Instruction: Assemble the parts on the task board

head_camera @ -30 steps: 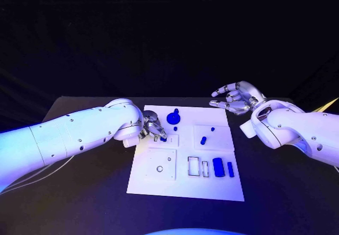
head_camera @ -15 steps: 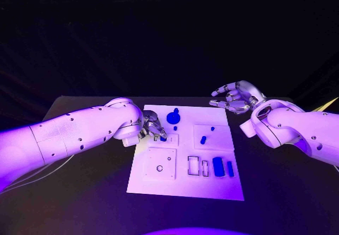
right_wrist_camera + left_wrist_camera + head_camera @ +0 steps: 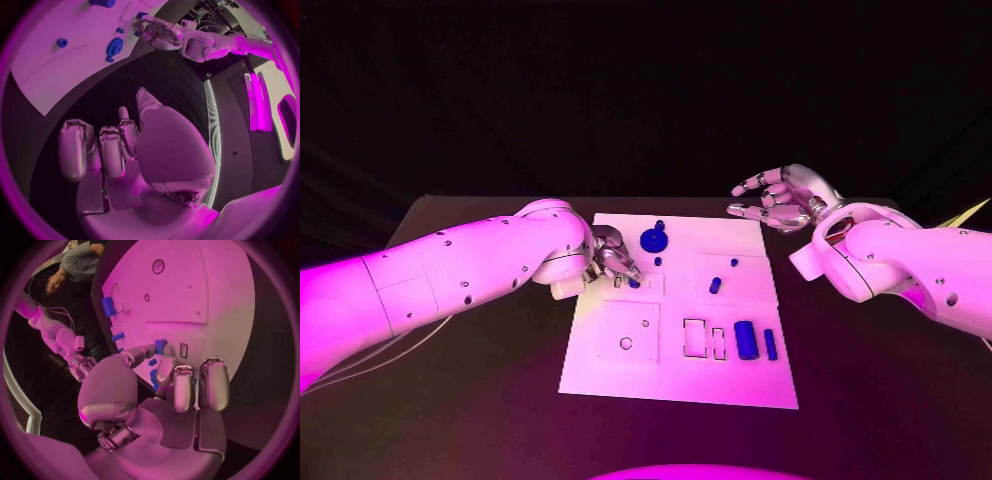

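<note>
While the table [image 3: 473, 380] fills the lower half of the head view, the board [image 3: 682, 375] lies at its centre, a white plate running from mid-frame down toward the bottom.

Left arm [image 3: 430, 275] comes in from the left edge. Its hand [image 3: 607, 257] sits over the board's upper left part, fingers curled downward. In the left wrist view the fingertips [image 3: 164, 371] close around a small blue part [image 3: 160, 346] just beside a narrow slot [image 3: 183, 350]; the thumb and a finger meet at that part, so the hand is pinching it against the board. In the head view the same part [image 3: 633, 283] shows as a blue speck just below the fingers.

Right arm [image 3: 920, 265] enters from the right edge. Its hand [image 3: 780, 200] hovers off the board's upper right corner, above the table, fingers spread and bent, holding nothing. The right wrist view shows that hand [image 3: 115, 150] likewise empty over dark table.

Parts on the board, by size: a round blue piece [image 3: 653, 239] near the top centre; a blue block [image 3: 746, 340] in the lower right, with a thin blue bar [image 3: 770, 344] just beside it on the right; a short peg [image 3: 715, 286] right of centre; a tiny dot [image 3: 734, 264] above that peg.
</note>
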Tool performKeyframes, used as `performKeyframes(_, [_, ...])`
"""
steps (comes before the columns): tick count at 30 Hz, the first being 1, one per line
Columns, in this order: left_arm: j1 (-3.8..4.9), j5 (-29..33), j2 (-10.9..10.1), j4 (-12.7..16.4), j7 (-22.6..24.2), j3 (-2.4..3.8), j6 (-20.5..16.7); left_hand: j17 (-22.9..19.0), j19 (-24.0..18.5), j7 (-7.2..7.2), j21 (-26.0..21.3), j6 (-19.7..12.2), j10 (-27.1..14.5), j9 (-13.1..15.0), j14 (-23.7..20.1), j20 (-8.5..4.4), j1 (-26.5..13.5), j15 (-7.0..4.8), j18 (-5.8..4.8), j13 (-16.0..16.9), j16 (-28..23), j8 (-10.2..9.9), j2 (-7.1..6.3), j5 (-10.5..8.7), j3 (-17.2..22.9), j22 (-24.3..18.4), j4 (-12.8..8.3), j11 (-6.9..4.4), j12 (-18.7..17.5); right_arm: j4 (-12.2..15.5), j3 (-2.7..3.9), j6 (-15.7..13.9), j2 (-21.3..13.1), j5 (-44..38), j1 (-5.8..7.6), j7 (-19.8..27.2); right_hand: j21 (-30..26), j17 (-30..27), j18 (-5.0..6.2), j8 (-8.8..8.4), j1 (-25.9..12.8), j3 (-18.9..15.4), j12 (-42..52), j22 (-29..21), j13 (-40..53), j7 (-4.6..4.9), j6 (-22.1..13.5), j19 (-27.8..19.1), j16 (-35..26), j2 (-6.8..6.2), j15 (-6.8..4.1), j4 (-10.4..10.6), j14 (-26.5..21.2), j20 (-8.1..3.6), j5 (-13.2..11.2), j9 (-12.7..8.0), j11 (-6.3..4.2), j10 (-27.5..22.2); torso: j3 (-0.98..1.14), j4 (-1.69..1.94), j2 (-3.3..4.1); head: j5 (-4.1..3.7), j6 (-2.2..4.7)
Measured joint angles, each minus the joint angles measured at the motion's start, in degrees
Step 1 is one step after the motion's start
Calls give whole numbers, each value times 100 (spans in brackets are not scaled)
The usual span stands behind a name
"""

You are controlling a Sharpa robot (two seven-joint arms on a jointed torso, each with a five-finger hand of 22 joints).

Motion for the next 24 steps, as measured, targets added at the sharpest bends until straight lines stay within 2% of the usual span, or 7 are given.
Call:
performKeyframes(4, [-1,13,4,-7,1,-1,-8,0,9,-2,0,2,0,8,0,-9,0,0,0,0,0,0,0,-115,-16,0,16,0,0,-2,0,0,1,0,-1,1,0,0,0,0,0,0,0,0,0,0,0,0,0,0,0,0,0,0,0,0,0,0,0,0,-1,0,-1])
performKeyframes(5, [-1,15,5,-10,1,-2,-9,0,10,-76,0,131,52,201,-1,-9,-60,-1,0,1,0,11,62,-133,-142,0,142,-52,0,-2,0,0,1,0,-2,1,0,0,0,0,0,0,0,0,0,0,0,0,0,0,0,0,0,0,0,0,0,0,0,0,-1,0,2])
performKeyframes(6, [-3,18,7,-13,1,-5,-9,0,10,-96,0,327,201,358,-1,-9,-154,-1,0,2,0,74,157,-178,-142,0,142,-67,0,-3,0,0,1,0,-2,2,0,0,0,0,0,0,0,0,0,0,0,0,0,0,0,0,0,0,0,0,0,0,0,0,-2,0,3])
performKeyframes(11, [-6,29,18,-15,1,-6,3,0,9,-122,0,512,296,369,-1,-9,-157,-1,0,8,0,185,159,-234,-142,0,142,-53,0,-4,0,0,1,0,-2,2,0,0,0,65,0,0,0,0,0,0,0,0,0,0,0,0,0,0,0,1,0,0,0,1,-3,1,1])
performKeyframes(24, [-6,37,80,-96,-2,-6,21,0,9,-125,0,571,296,387,-1,-9,-156,-2,-1,36,0,195,159,-333,-142,0,142,-53,0,-4,0,-1,0,0,-3,2,0,0,0,65,0,0,0,0,0,0,0,0,0,0,0,0,0,0,0,1,0,0,1,-1,-2,-9,9])
